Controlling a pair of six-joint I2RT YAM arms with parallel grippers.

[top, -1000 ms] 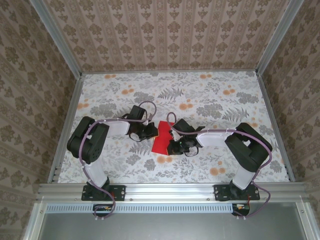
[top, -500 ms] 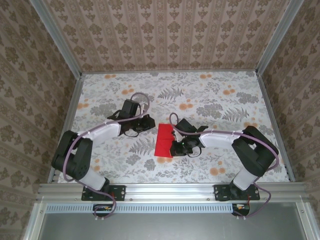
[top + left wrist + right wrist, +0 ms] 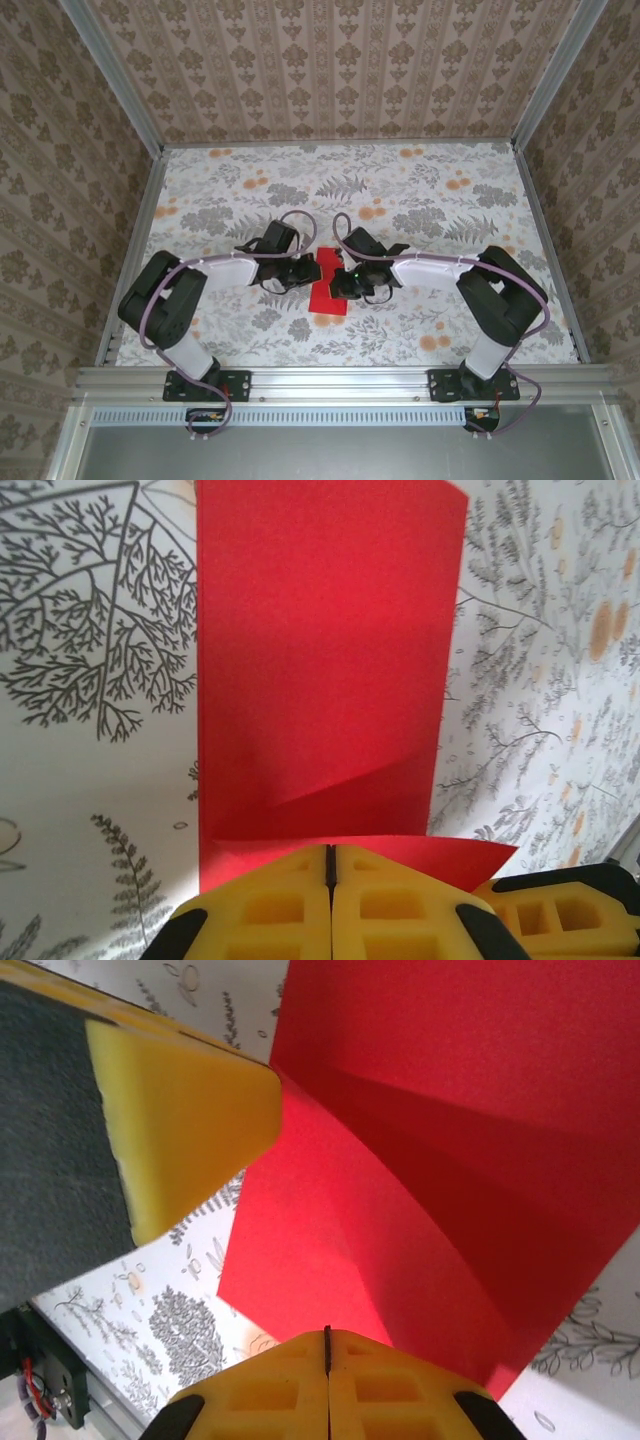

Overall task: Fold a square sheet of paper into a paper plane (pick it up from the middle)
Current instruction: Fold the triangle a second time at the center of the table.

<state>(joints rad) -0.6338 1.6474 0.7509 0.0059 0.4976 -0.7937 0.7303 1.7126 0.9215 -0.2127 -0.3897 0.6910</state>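
The square sheet of paper [image 3: 327,302] is bright red and lies folded into a long strip at the middle of the flowered table. In the left wrist view the paper [image 3: 320,660] runs away from my left gripper [image 3: 328,850], with a slanted flap raised near the shut yellow tips. My left gripper [image 3: 309,270] and right gripper [image 3: 336,283] meet over the strip from either side. The right gripper [image 3: 327,1332] is shut, its tips at the paper's [image 3: 450,1110] near edge, where a fold stands up. One left finger [image 3: 180,1110] touches the paper's corner. A paper plane is out of view.
The table [image 3: 420,200] has a grey leaf and orange flower print, with open room across its far half. Aluminium rails [image 3: 135,250] run along both sides and the near edge. Wallpapered walls stand behind and beside.
Half a second ago the left gripper had swung away to the left of the paper; it is now back at the strip's left edge. The right gripper has shifted slightly up along the paper.
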